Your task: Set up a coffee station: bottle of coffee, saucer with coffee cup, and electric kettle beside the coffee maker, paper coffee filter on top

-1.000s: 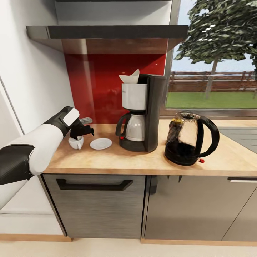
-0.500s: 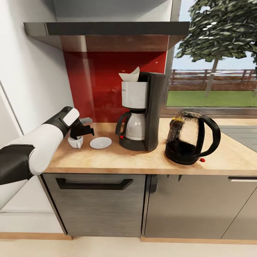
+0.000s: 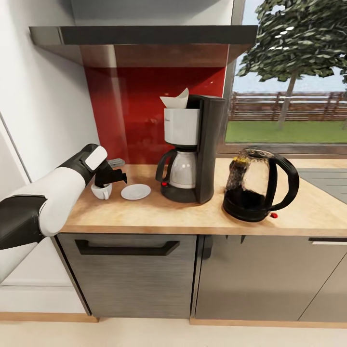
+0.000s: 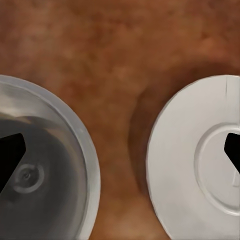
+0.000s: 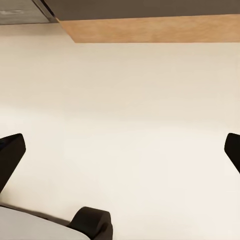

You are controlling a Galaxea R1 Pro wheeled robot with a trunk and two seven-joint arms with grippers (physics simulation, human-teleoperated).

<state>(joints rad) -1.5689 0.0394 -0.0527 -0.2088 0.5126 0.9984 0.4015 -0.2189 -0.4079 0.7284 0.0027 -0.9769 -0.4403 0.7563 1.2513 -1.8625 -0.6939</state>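
Tabletop point(image 3: 159, 214), one, lower centre.
Coffee maker point(image 3: 193, 149), one, centre, one paper filter point(image 3: 176, 100) on top.
Electric kettle point(image 3: 258, 185), one, right of it.
Saucer point(image 3: 135, 192), one, bare.
Espresso cup point(image 3: 101, 191), one, left of saucer.
Left claw point(image 3: 109, 180), one, over the cup, jaws spread wide, holding nothing. Advice: centre on the rim, close gently, lift straight, set squarely on saucer.
Right claw point(image 5: 120, 150): wide open, empty.

Head view: the left tool point(image 3: 112, 179) covers the top of the coffee cup point(image 3: 101, 192), hiding its rim and how the fingers stand. The tabletop point(image 3: 308, 212) and its sink point(image 3: 327, 179) run off the right edge. Left wrist view: cup point(image 4: 45, 165) and saucer point(image 4: 195, 165) are both cut by the picture's edges.
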